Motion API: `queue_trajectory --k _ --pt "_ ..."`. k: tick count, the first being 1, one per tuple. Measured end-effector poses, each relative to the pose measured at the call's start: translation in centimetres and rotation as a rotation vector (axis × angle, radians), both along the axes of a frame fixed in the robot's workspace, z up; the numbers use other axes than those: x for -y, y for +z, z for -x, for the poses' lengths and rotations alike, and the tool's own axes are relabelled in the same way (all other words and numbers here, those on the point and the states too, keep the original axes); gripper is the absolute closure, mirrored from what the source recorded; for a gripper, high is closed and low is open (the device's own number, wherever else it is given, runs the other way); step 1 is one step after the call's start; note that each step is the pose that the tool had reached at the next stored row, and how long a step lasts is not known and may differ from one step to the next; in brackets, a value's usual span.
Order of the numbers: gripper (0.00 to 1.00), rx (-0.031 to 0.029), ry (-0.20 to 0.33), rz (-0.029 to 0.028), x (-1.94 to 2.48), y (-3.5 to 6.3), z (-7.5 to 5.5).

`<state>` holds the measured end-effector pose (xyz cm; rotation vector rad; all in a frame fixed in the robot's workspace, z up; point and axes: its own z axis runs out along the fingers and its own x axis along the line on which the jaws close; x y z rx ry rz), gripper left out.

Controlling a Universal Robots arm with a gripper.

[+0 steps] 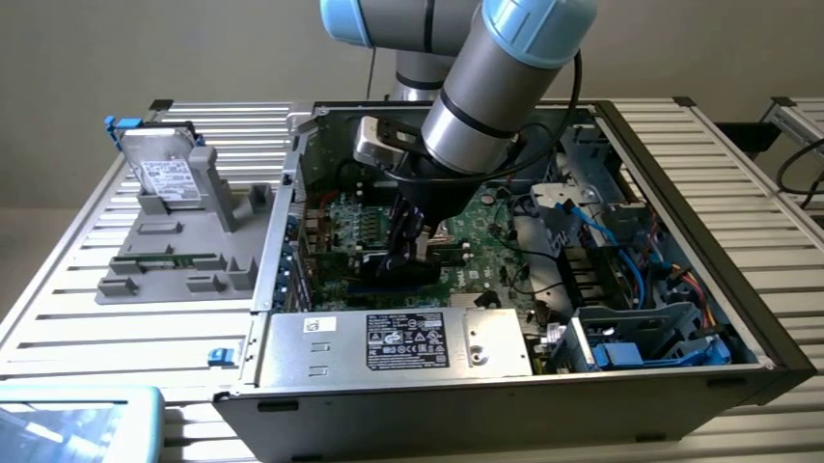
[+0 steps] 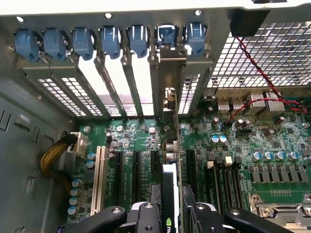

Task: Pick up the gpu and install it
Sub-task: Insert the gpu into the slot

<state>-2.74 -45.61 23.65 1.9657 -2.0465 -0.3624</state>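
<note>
The gpu (image 2: pixel 170 160) is clamped edge-on between the closed fingers of the gripper (image 2: pixel 171 213), held upright over the motherboard (image 2: pixel 272 145) slots inside the open computer case (image 1: pixel 670 318), its metal bracket lined up with the rear slot openings

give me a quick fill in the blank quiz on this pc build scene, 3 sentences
1. The gripper is closed on the ____, held edge-on above the motherboard.
2. The clips above the case's rear expansion slots are coloured ____.
3. In the exterior view, the hard drive stands outside the case, on that view's ____ side.

Missing words: gpu; blue; left
</note>
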Motion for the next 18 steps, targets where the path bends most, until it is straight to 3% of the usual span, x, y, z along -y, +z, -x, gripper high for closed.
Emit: queue_trajectory --k 18 --pt "0.72 -0.0017 0.008 -0.0026 0.02 0.01 0.00"
